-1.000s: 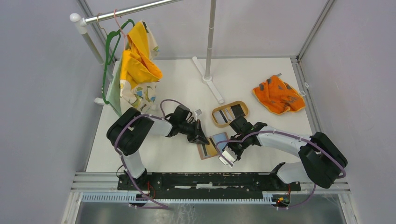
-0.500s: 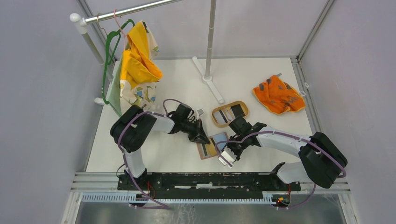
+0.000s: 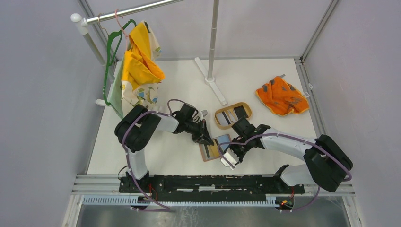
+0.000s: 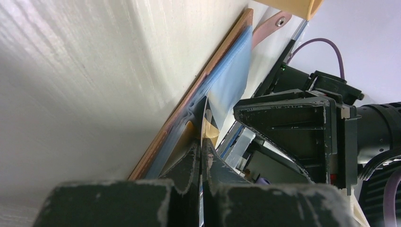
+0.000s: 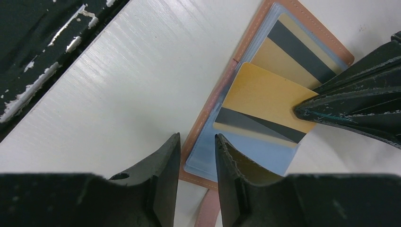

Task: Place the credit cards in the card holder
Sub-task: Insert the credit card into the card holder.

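The right gripper (image 5: 197, 142), wrist bent down over the strap end of the open reddish-brown leather card holder (image 5: 246, 158), has its jaws slightly apart, nothing between. The holder lies flat on the white table (image 3: 156, 156) between both arms. The left gripper (image 5: 300, 112), reaching low, pinches the corner of a yellowish plastic card (image 5: 265, 92) over the blue-grey pockets. Beyond, dark cards (image 3: 242, 111) sit in an oval light-wood tray (image 3: 216, 118).

- A white bench (image 3: 265, 71) is sitting under soft, even light.
- Pale grey walls (image 3: 42, 118) are closing in around the bench.
- A metal clothes rack (image 3: 213, 38) is standing on the bench's far half.
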You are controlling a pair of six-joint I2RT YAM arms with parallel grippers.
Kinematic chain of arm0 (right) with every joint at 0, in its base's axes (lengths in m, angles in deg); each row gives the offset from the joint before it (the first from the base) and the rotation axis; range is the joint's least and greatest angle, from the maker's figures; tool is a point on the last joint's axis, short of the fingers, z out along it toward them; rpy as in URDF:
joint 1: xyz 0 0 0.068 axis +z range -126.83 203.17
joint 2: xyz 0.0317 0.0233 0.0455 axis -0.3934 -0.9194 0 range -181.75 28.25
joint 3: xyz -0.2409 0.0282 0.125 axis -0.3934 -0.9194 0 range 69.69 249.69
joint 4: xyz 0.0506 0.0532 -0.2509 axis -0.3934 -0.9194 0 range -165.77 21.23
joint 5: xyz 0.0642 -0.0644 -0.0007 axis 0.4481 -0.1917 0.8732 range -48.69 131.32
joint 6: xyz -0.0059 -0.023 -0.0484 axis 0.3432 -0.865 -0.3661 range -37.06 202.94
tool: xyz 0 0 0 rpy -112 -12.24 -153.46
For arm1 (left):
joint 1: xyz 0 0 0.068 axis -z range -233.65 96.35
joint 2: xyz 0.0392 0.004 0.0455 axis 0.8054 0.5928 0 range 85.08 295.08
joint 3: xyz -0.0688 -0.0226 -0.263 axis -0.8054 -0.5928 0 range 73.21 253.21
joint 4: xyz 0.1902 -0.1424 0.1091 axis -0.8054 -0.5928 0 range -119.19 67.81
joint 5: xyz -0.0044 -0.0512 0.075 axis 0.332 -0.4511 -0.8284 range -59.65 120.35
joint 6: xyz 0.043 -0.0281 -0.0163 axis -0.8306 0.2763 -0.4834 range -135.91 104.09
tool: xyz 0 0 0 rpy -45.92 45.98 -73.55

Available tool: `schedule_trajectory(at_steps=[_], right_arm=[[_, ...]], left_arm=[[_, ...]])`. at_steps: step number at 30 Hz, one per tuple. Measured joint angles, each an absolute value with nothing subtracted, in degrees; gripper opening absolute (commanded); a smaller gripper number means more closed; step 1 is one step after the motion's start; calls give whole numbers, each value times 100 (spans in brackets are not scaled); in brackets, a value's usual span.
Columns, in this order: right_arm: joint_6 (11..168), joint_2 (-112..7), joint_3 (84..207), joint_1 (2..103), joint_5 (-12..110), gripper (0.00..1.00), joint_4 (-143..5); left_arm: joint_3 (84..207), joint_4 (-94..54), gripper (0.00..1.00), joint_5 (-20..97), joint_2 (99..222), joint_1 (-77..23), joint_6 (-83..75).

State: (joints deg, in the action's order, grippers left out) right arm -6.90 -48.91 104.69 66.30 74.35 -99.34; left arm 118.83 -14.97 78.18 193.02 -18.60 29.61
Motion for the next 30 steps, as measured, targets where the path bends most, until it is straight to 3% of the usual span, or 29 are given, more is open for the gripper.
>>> schedule_trajectory(at_steps=[3,8,12,19,30], right_arm=[[-555,-4828,10484,6632,7588,39,-9971],[132,-4804,10727,6949,7759,21,-9787],[879,-4970,11158,7535,7503,15,-9429],[1729,-5790,11979,8243,6463,14,-8898],[1911,-6295,12019,8440,5398,14,-8854]], left_arm=[[11925,-1514,6,7853,19346,-1860,2937],[11958,-1527,9,7884,19392,-1860,2891],[11971,-1529,11,7894,19405,-1860,2878],[11977,-1538,15,7894,19407,-1860,2867],[11988,-1538,22,7901,19407,-1858,2852]])
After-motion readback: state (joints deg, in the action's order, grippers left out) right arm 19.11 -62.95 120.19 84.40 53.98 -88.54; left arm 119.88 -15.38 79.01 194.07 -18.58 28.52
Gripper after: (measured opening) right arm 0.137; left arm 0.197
